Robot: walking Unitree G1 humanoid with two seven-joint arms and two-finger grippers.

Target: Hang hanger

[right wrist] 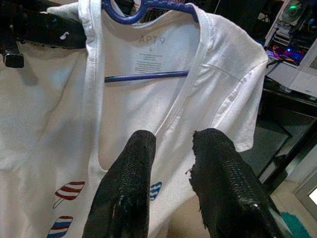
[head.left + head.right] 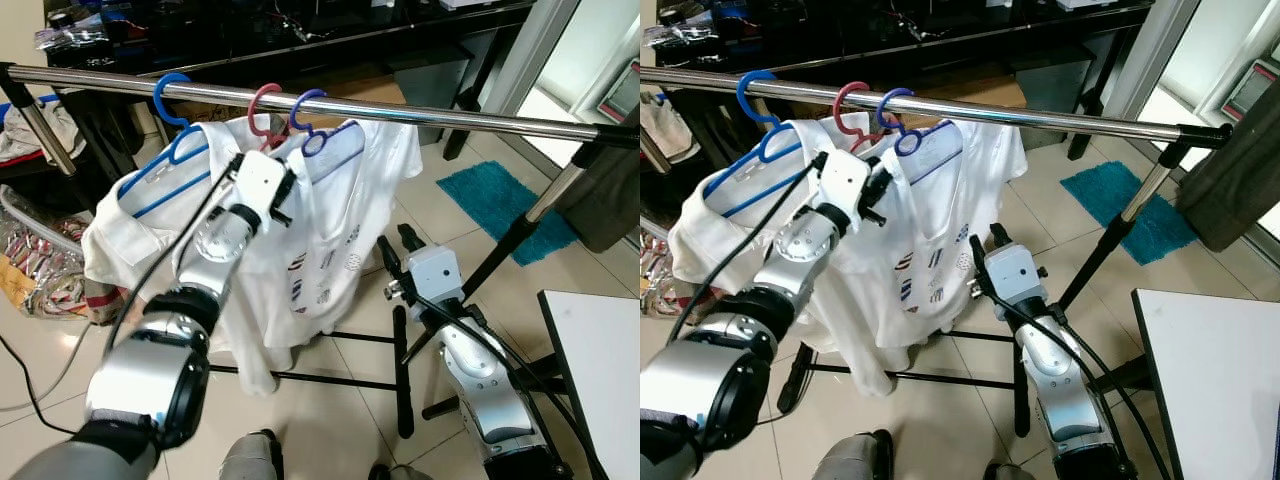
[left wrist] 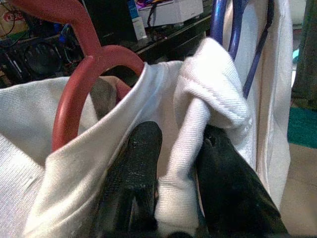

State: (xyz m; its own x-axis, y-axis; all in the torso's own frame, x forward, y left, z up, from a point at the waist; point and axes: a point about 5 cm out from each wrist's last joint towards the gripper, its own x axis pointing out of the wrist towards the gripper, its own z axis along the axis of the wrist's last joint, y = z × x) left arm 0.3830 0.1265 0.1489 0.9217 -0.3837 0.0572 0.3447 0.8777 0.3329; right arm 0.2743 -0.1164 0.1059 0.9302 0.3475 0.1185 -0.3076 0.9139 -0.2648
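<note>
Now red hanger (image 2: 263, 108) hook-up on rail (image 2: 420, 113).

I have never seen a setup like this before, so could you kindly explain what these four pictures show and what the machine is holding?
This is a humanoid robot with two silver arms, each ending in two black fingers. The two wide pictures come from its head camera, looking down at a metal clothes rail. On the rail hang a blue hanger, a red hanger and a purple hanger, carrying white shirts. The other two pictures come from wrist cameras. The left gripper is raised to the red hanger, its fingers pinching a fold of white shirt fabric. The right gripper waits lower, open, facing the shirt on the purple hanger.
</note>
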